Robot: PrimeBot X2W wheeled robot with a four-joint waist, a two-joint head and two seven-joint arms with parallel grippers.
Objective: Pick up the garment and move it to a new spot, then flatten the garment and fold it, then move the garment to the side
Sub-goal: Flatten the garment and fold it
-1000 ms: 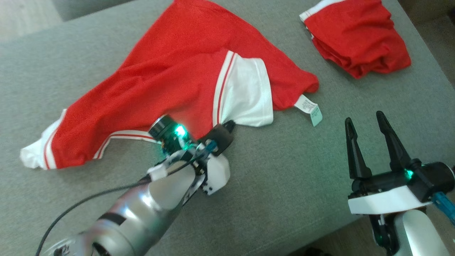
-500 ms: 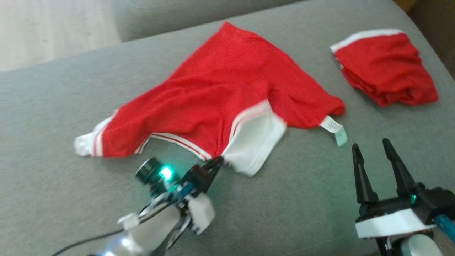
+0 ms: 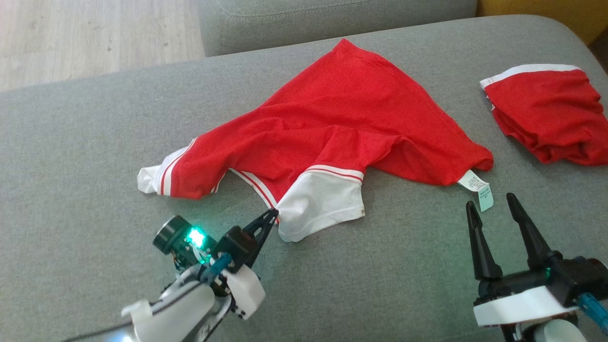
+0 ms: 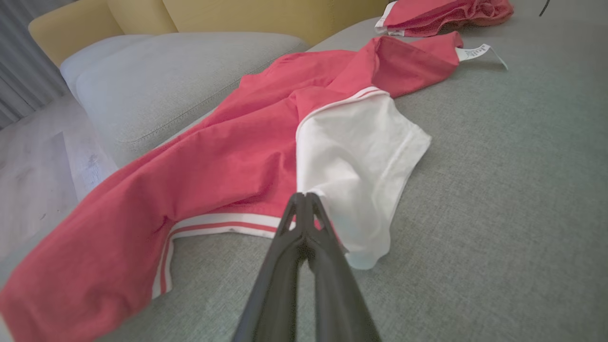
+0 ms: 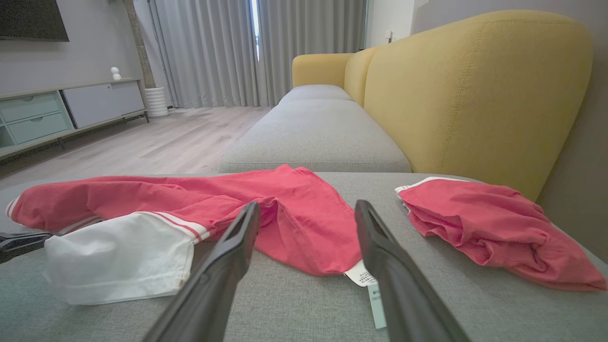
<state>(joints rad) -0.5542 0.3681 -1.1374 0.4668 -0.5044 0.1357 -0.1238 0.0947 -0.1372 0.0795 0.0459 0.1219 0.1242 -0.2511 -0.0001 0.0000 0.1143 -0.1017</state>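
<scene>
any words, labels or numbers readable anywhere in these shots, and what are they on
White care label sewn to the edge of the red garment: dark printed lines, too small and blurred to read.
Pale green tag hanging under that label: faint print, also unreadable.
No other writing, brand or number can be made out in these pictures.
</scene>
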